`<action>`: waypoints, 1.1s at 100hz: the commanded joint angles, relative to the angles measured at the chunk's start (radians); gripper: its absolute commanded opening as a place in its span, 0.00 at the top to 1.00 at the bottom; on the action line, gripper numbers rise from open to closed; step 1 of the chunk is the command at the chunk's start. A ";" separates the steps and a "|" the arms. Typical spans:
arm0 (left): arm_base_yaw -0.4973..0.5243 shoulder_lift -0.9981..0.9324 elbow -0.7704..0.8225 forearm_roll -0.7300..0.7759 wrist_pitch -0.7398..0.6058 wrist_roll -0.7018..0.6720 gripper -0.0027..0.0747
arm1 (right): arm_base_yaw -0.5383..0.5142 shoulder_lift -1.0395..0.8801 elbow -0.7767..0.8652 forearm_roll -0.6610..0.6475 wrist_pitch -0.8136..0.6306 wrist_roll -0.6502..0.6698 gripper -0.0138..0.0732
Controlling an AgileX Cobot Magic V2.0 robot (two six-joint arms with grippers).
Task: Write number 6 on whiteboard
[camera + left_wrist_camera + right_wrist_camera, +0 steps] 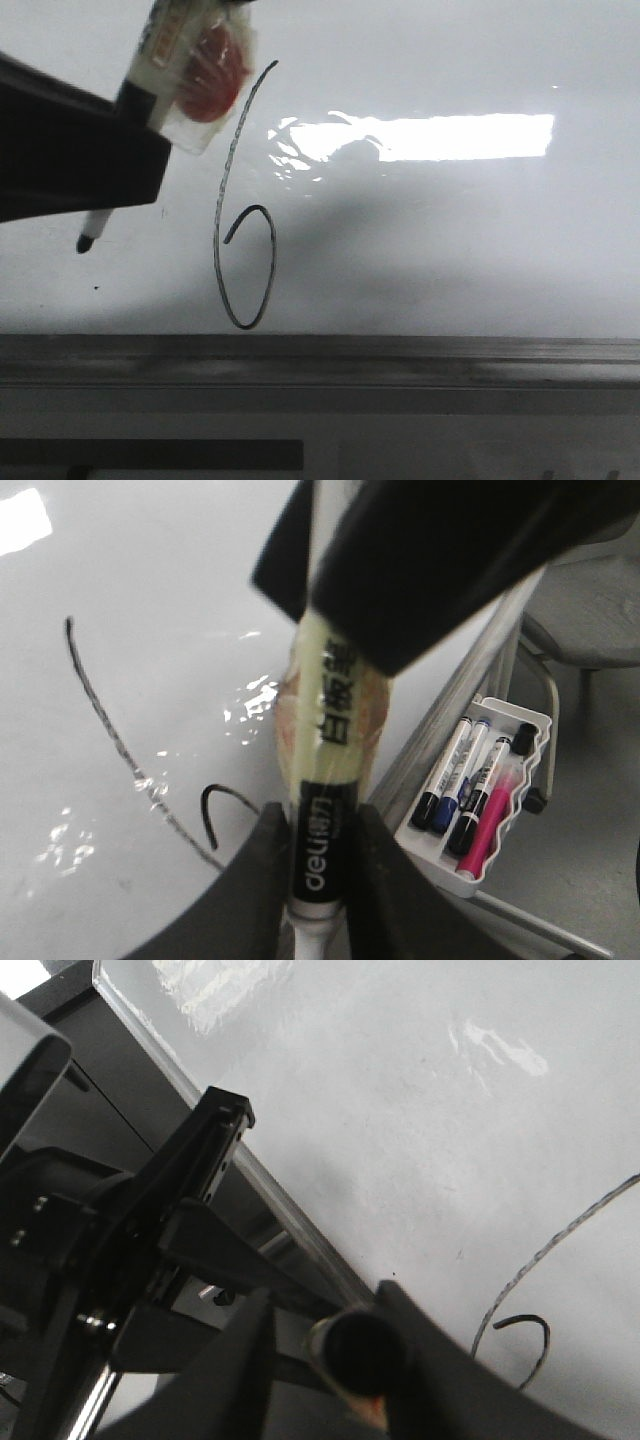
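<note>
The number 6 [216, 245] is drawn in black on the whiteboard [450, 230], with a long stem and a narrow loop at the foot. It also shows in the left wrist view [130, 767] and the right wrist view [540, 1255]. My left gripper [120, 170] is shut on a taped black-and-white marker [322, 840]. The marker's tip [85, 240] points at the board left of the 6; I cannot tell whether it touches. My right gripper [320, 1300] is open around the marker's rear end [360, 1350], which lies against one finger only.
A grey metal rail [400, 350] runs along the board's near edge. A white tray [535, 720] with several spare markers hangs beside the board, and a grey chair [590, 610] stands beyond it. A black frame [100, 1260] is beside the board's edge.
</note>
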 commanded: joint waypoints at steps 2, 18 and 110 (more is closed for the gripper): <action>0.012 -0.003 -0.029 -0.124 -0.042 -0.015 0.99 | -0.019 -0.025 -0.029 0.012 -0.069 -0.006 0.29; 0.104 -0.001 -0.029 -0.427 -0.005 -0.015 0.99 | -0.036 -0.025 -0.029 0.012 -0.067 -0.003 0.31; 0.288 0.098 -0.029 -0.627 0.107 -0.015 0.75 | -0.036 -0.025 -0.029 0.012 -0.050 -0.003 0.35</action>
